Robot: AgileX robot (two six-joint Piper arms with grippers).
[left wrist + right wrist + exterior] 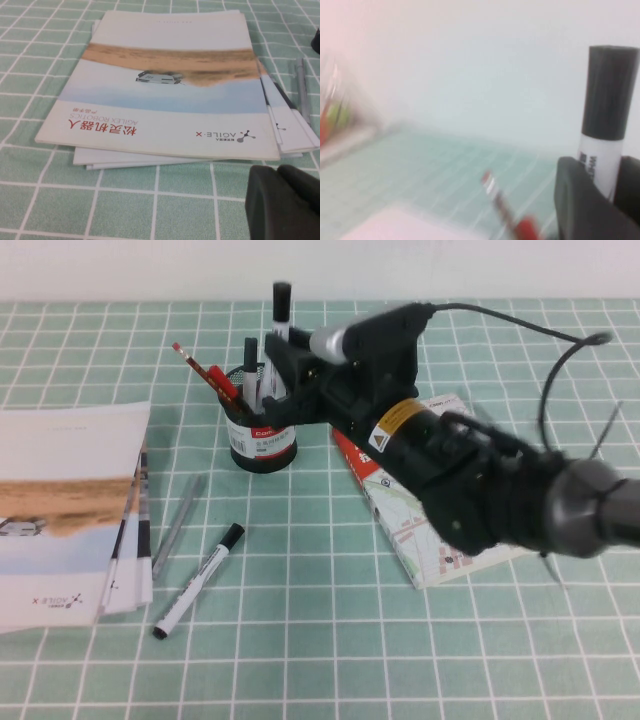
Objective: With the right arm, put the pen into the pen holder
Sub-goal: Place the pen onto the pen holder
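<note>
1. Your right gripper (283, 365) sat in the upper middle of the high view, over the pen holder (262, 445), its fingers clamped on the white barrel of the pen (281, 312).
2. That pen stood upright, long axis vertical, black cap up, its top well above the holder's rim. Whether its lower end was already inside the cup, you could not tell; the gripper hid it.
3. Judging by its look, the pen was light, stiff and smooth, so it could slip or tilt if pinched loosely. The mid-barrel hold, below the cap, suited a straight drop.
4. The holder already carried a red pen (205, 371) leaning to the upper left and other pens, so free room looked tight.
5. A matching marker (199, 581) lay flat at lower left, cap toward the upper right, beside a slim grey pen (178, 525).
6. Your left gripper (285, 202) showed only at the lower right of the left wrist view, near the booklets (165, 85); I could not tell how its fingers stood.
</note>
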